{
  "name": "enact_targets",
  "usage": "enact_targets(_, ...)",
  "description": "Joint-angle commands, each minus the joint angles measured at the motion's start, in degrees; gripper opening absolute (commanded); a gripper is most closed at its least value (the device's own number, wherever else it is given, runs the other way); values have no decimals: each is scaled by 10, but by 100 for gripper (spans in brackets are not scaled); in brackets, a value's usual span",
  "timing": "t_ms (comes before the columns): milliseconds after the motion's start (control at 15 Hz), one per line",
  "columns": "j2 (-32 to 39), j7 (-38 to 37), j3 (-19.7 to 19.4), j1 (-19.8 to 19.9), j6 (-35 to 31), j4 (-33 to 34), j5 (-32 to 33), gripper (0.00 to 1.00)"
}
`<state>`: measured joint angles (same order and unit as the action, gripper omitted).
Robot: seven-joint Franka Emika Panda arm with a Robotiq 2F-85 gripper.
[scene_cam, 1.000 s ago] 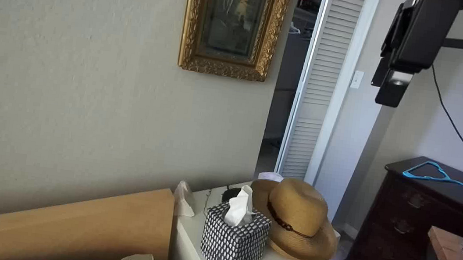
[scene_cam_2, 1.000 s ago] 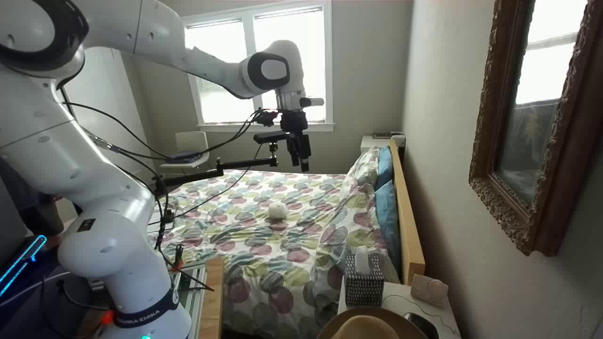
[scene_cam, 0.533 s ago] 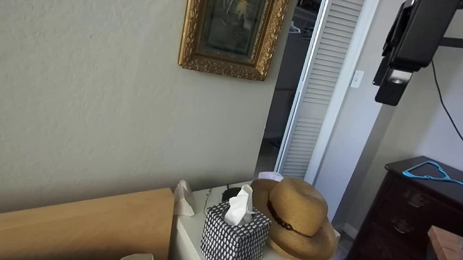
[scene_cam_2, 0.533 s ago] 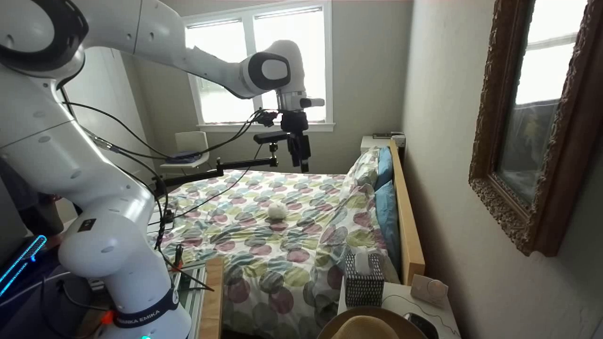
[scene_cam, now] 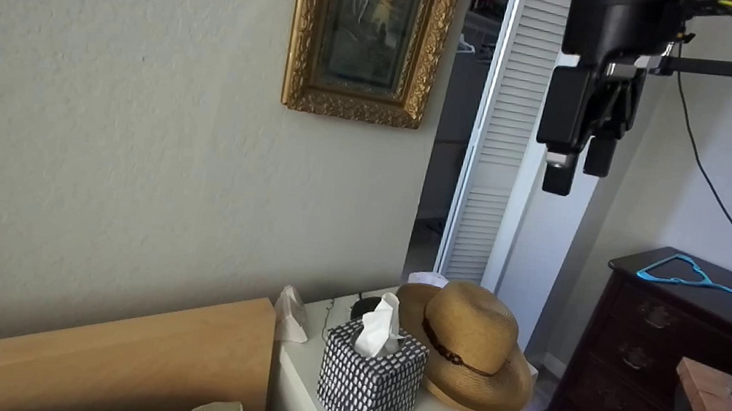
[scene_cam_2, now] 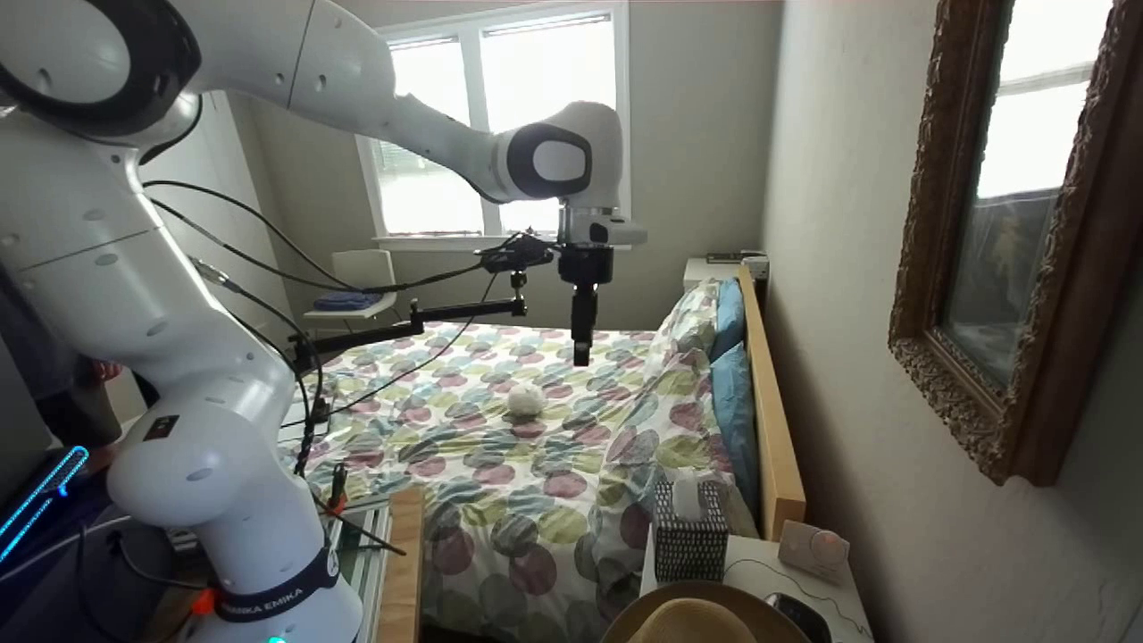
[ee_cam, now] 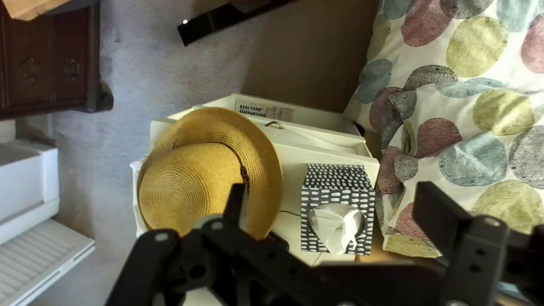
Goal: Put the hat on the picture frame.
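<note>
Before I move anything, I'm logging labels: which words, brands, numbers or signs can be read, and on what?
"ANKA EMIKA", start unclear: dark band around the robot arm.
"REALTORS SUPPORTING": pale strip in an open drawer of the white nightstand; the rest too blurred.
Small dark sticker on the arm: any print too small to read.

White arm (scene_cam_2: 330, 62) arched and bent, wrist (scene_cam_2: 594, 161) angled downward, black fingers (ee_cam: 440, 219) spread wide, pointing down
</note>
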<state>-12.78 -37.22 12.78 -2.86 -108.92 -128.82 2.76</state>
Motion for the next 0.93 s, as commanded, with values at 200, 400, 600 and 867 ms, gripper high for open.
enact_targets(200,50,-59,-65,27,-26,-24,-17,100)
enact_targets(400,71,-90,-92,41,-32,-38,-18,100)
enact_targets(600,95,-140,-115,53,-49,-45,-24,100)
enact_targets(867,116,-161,-143,63,-94,-58,-79,100)
